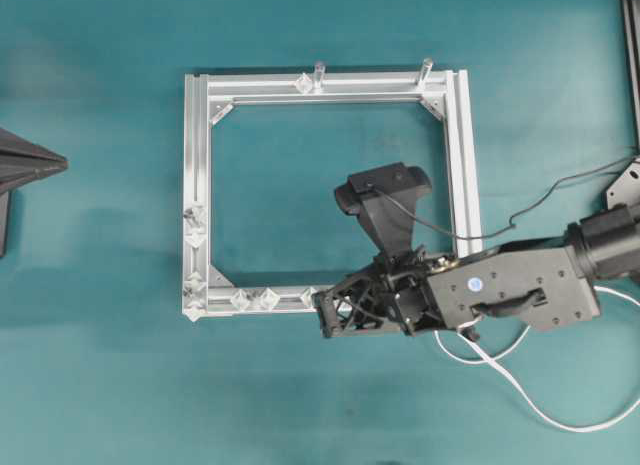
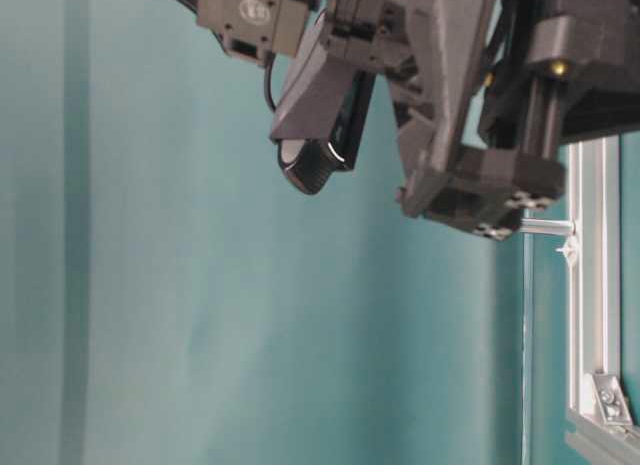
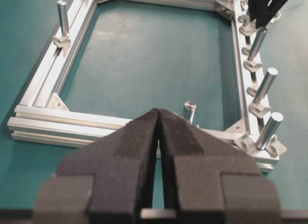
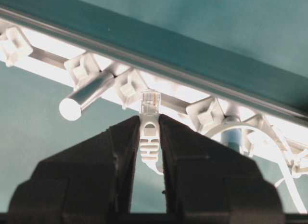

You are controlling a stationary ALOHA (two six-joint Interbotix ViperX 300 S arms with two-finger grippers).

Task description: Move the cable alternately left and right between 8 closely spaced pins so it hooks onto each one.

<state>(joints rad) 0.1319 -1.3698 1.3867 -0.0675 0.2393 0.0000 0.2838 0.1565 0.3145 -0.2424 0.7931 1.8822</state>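
Observation:
The square aluminium frame (image 1: pixel 198 155) lies flat on the teal table. Small silvery pins (image 1: pixel 240 300) stand along its near rail and left rail. My right gripper (image 1: pixel 323 314) hovers over the near rail, past the rail's middle towards the right. In the right wrist view that gripper (image 4: pixel 149 120) is shut on the whitish plug (image 4: pixel 150 104) of the cable (image 1: pixel 520 387). The plug's tip sits close to a pin (image 4: pixel 128 87). Further right, the cable (image 4: pixel 226 126) curves around another pin. My left gripper (image 3: pixel 159 113) is shut with nothing in it, back from the left rail.
Two more metal pins (image 1: pixel 320 73) stand on the far rail. The cable's slack lies in loops on the table at the near right. The left arm (image 1: pixel 25 167) rests at the table's left edge. A dark bracket (image 1: pixel 625 185) lies at the right edge.

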